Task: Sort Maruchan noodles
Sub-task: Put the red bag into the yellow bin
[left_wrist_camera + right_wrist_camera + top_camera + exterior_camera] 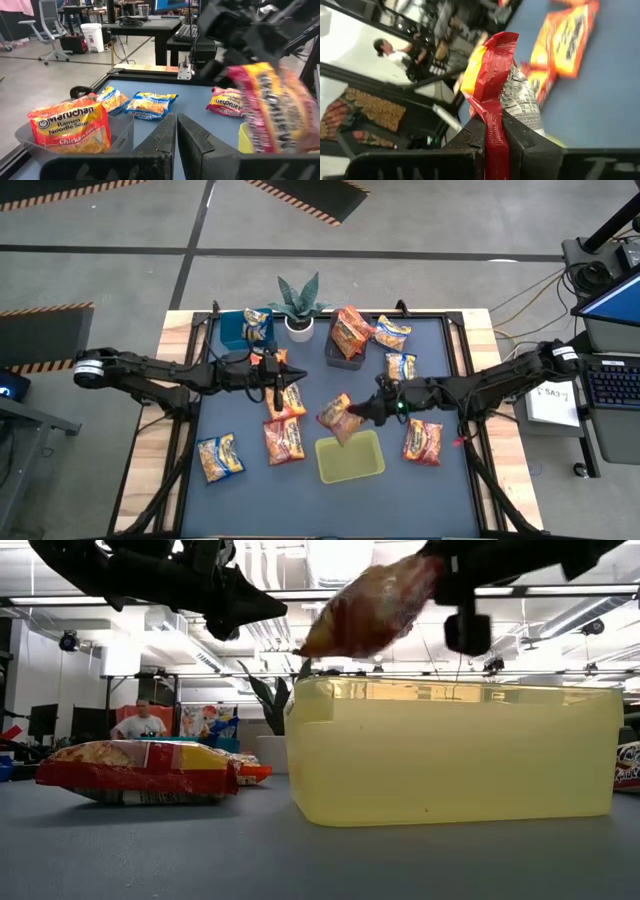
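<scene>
The right wrist view alone shows the right gripper clamped on the edge of a red-and-yellow flat plastic noodle packet. The low view shows this packet hanging clear above the far rim of the yellow-green translucent plastic bin. The left gripper, fingers closed and empty, hovers left of it.

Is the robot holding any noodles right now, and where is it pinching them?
Yes. The right gripper pinches a red noodle packet by its edge, above the yellow bin. The left gripper is shut on nothing.
</scene>
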You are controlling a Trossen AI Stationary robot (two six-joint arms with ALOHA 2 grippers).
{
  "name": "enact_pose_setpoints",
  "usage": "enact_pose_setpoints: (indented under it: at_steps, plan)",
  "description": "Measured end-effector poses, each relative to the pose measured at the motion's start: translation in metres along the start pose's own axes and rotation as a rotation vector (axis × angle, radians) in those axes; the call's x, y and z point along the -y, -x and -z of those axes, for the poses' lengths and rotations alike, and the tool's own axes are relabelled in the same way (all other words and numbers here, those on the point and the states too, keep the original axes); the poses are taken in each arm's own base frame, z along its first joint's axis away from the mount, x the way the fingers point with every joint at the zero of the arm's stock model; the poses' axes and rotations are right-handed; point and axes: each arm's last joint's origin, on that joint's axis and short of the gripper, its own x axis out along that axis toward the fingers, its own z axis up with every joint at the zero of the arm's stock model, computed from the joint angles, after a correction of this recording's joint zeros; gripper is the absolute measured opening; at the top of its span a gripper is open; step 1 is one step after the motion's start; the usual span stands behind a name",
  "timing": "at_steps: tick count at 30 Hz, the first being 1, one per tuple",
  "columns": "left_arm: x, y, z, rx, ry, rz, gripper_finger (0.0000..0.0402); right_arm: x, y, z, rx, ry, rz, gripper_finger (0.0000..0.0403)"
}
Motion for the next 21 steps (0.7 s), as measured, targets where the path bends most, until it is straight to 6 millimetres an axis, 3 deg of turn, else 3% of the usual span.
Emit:
enact_pose_setpoints:
  at_steps: [9, 21]
  plan:
    - [0.0, 0.0, 0.0, 0.0, 0.0, 0.0, 0.0, -0.028, 0.004, 0.036, -0.024, -0.086, 0.224, 0.0022]
    - [0.0, 0.0, 0.001, -0.006, 0.003, 0.002, 0.0, -0.053, 0.031, 0.051, -0.062, -0.16, 0.553, 0.0022]
